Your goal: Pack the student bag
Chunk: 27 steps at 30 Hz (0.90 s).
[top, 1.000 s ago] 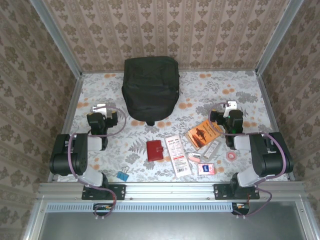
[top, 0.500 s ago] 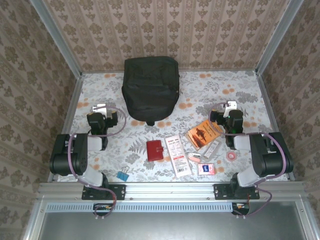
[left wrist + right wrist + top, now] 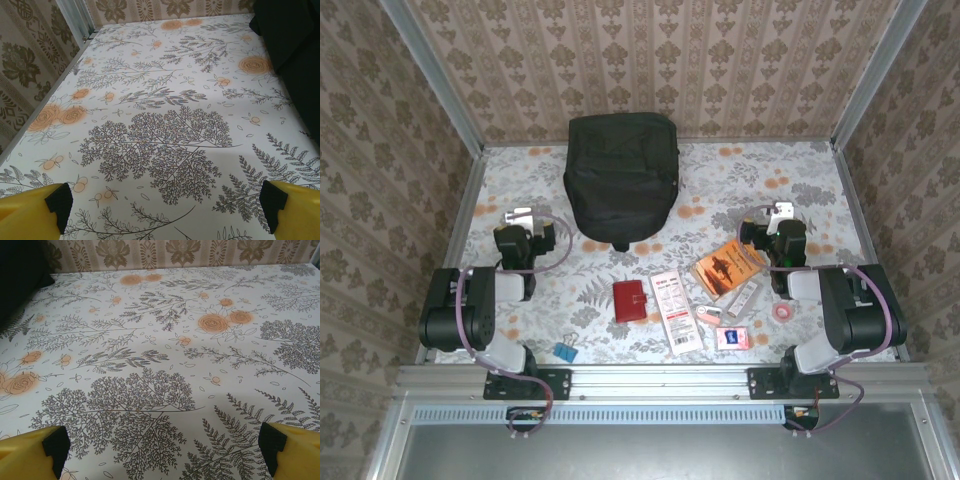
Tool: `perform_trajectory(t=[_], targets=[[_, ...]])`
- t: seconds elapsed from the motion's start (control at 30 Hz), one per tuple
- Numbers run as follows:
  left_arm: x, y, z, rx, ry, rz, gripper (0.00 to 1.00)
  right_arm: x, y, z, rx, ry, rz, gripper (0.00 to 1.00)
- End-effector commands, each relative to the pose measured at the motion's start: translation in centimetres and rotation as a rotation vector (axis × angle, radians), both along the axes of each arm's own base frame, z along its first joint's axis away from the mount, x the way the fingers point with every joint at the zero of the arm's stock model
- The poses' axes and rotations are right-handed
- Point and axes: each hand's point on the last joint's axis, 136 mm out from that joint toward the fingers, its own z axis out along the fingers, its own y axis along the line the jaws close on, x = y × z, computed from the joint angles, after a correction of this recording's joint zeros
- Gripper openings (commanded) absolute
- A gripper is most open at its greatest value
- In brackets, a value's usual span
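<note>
Bare surface [image 3: 740, 175] lying ahead of left tool [image 3: 520, 216] and right tool [image 3: 778, 211]; both gaping wide, holding nothing. Side walls [image 3: 390, 220] standing close. Black student bag [image 3: 622, 178] sitting at back middle by wall; inside hidden. Small things [image 3: 677, 312] lying near front edge.

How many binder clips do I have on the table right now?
1: the blue binder clip lies at the table's near edge, left of and nearer than the red wallet. More could be hidden under the student bag.
</note>
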Motion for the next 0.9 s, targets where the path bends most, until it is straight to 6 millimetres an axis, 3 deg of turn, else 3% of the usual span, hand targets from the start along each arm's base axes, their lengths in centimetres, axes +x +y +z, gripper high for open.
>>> perform_trajectory(t=[0.0,0.07,0.17,0.3,0.4,0.5,0.6,0.67,0.73,0.77,0.87], targets=[[0.0,0.0,1.2,0.014,-0.047,0.01,1.0,0.3,0.4,0.6,-0.001,-0.023,0.028,1.0],[-0.7,0.3,2.1,0.032,-0.072,0.051,1.0,0.1,0.7,1.0,-0.002,-0.038,0.045,1.0],[-0.9,-1.5,4.4,0.11,-0.063,-0.009,1.0,-1.1,1.9,2.8,-0.032,-0.074,0.085,1.0],[-2.6,-6.2,13.5,0.201,-0.241,-0.117,1.0,-2.6,4.4,8.6,-0.112,-0.144,0.062,1.0],[-5.4,-11.3,19.6,0.18,-0.362,-0.3,1.0,-4.7,10.0,13.7,-0.127,-0.235,0.19,1.0],[-8.8,-15.6,23.5,0.068,-0.339,-0.505,1.0,-7.8,15.4,18.2,-0.115,-0.283,0.336,1.0],[-9.0,-15.1,24.6,-0.051,-0.176,-0.391,1.0,-9.8,18.2,21.9,-0.081,-0.308,0.387,1.0],[-8.8,-14.8,24.1,-0.094,-0.031,-0.338,1.0,-9.9,17.2,23.8,-0.002,-0.248,0.268,1.0],[-8.4,-14.3,22.7,-0.082,0.105,-0.279,1.0,-10.1,16.0,24.2,0.116,-0.133,0.181,1.0],[-7.7,-12.8,22.1,-0.145,0.138,-0.155,1.0,-10.1,15.1,24.1,0.16,-0.081,0.13,1.0],[-6.2,-13.9,20.1,-0.369,0.244,-0.206,1.0,-9.2,16.4,24.2,0.221,-0.07,0.244,1.0]])
